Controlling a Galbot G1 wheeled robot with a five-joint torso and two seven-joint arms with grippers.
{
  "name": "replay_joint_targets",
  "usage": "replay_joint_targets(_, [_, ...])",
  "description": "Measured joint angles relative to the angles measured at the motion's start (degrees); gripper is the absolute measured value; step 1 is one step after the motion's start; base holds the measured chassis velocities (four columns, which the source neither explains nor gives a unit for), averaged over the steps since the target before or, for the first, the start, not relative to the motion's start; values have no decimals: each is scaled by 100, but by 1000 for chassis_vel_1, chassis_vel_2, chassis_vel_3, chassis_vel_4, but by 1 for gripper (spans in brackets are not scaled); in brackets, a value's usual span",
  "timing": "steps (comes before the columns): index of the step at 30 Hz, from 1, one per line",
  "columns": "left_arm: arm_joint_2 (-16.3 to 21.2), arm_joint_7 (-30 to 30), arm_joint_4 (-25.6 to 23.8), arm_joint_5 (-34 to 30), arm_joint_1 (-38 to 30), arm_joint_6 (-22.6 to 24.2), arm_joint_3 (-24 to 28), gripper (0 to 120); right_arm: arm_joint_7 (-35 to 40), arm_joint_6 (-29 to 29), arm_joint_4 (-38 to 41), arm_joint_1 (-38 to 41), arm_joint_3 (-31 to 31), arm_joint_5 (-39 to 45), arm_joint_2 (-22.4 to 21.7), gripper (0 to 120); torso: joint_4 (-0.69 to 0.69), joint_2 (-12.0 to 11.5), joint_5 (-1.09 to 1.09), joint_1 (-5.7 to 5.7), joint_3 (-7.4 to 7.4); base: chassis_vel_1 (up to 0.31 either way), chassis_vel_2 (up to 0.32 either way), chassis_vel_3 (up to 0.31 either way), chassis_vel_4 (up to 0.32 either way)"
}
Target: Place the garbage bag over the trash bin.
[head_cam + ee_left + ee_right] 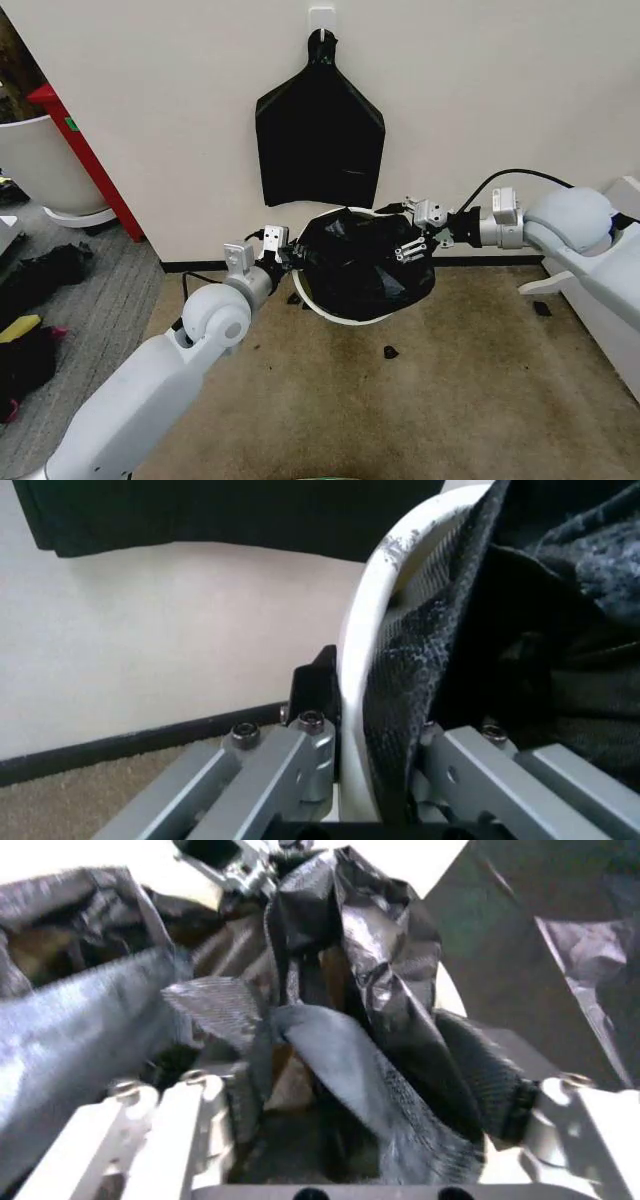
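The trash bin (pixel 340 310) is a small cream-white bucket on the carpet by the wall, with the glossy black garbage bag (pixel 360 262) draped over its mouth. My left gripper (pixel 285 256) is at the bin's left rim. In the left wrist view its fingers (pixel 290 757) straddle the rim (pixel 365 630), closed on the rim and the bag's edge (pixel 420 660). My right gripper (pixel 414 233) is at the bin's right side, open. Crinkled bag folds (pixel 350 975) lie between its spread fingers (pixel 170 1132). My left gripper (pixel 232 864) is visible beyond the folds.
A flat bunch of black bags (pixel 320 140) hangs from a wall hook just above the bin. A large white planter (pixel 40 160) and a red post (pixel 90 150) stand at left, with dark clutter (pixel 40 275) below them. Black scraps (pixel 390 352) lie on the carpet. White furniture (pixel 610 300) stands at right.
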Motion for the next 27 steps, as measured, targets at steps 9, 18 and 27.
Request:
replay_joint_targets(9, [-5, 7, -34, -37, 9, 21, -4, 4, 24, 146, -78, 3, -15, -400, -7, 26, 0, 0, 0, 0, 0, 0, 0, 0, 0])
replay_joint_targets(18, [31, 55, -51, -3, 43, 27, -7, 4, 243, 43, 18, 33, -3, -180, -5, 0, 0, 0, 0, 0, 0, 0, 0, 0, 0])
replay_joint_targets(27, [95, 215, -81, 174, 145, 59, 1, 4, 468, -350, 96, 115, 69, 490, -2, 0, 0, 0, -1, 0, 0, 0, 0, 0, 0])
